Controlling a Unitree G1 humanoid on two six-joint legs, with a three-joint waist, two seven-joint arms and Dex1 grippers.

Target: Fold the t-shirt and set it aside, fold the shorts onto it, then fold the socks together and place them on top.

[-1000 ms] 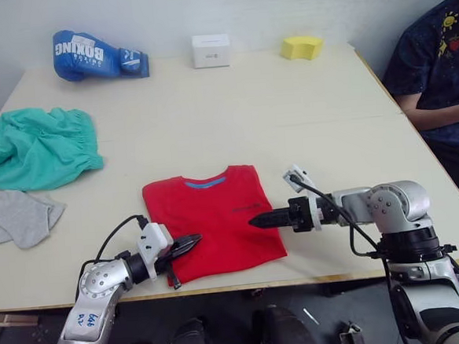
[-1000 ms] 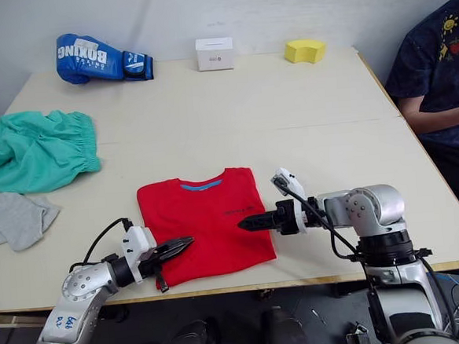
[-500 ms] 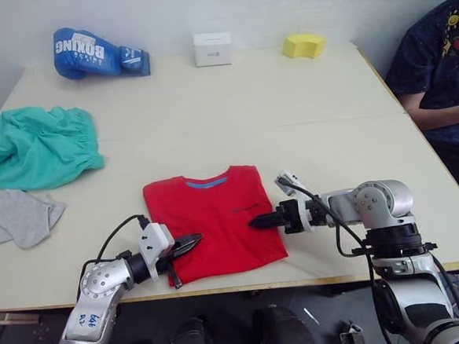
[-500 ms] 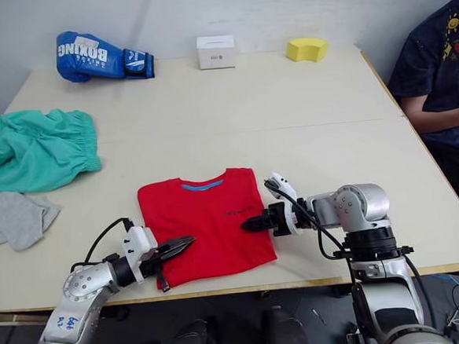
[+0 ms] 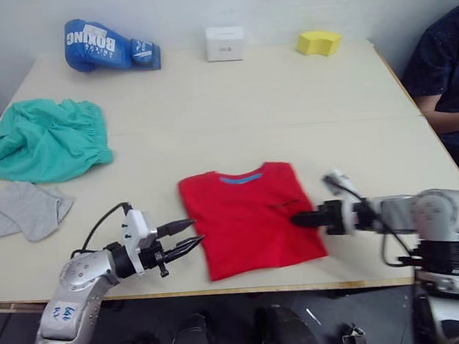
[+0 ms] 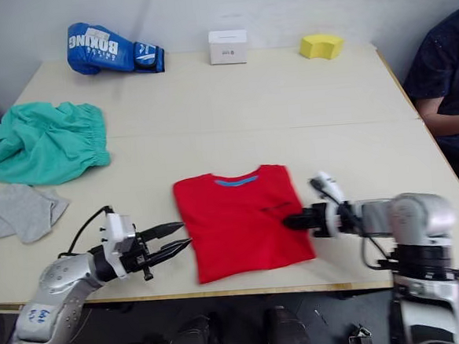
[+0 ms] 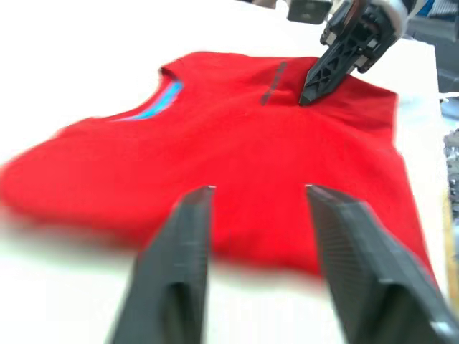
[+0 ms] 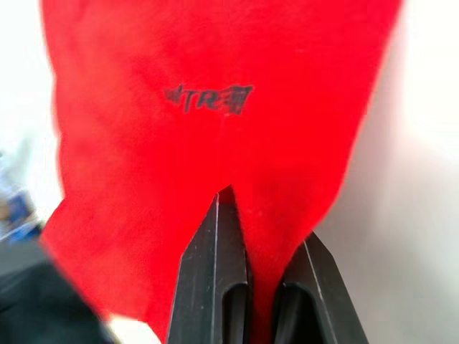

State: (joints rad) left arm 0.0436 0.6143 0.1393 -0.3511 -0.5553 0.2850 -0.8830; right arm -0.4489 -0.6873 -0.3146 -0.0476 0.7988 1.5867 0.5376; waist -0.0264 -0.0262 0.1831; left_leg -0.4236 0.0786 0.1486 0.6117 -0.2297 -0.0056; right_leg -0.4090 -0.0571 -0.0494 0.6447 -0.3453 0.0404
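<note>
The red t-shirt (image 5: 248, 218) lies folded near the table's front edge, collar toward the back. My right gripper (image 5: 296, 221) is shut on the t-shirt's right edge, and in the right wrist view red cloth is pinched between its fingers (image 8: 215, 272). My left gripper (image 5: 196, 230) stands open just left of the t-shirt's front left corner, with nothing between its fingers (image 7: 179, 258). The teal shorts (image 5: 46, 141) lie crumpled at the left. The grey socks (image 5: 27, 210) lie in front of them.
A blue boxing glove (image 5: 110, 45), a white box (image 5: 226, 42) and a yellow sponge (image 5: 320, 42) stand along the far edge. A person in a dark shirt (image 5: 451, 70) sits at the table's right side.
My left gripper has opened and let go of the t-shirt's corner. My right gripper, shut on the right edge, has drawn the t-shirt to the right. The camera has also shifted.
</note>
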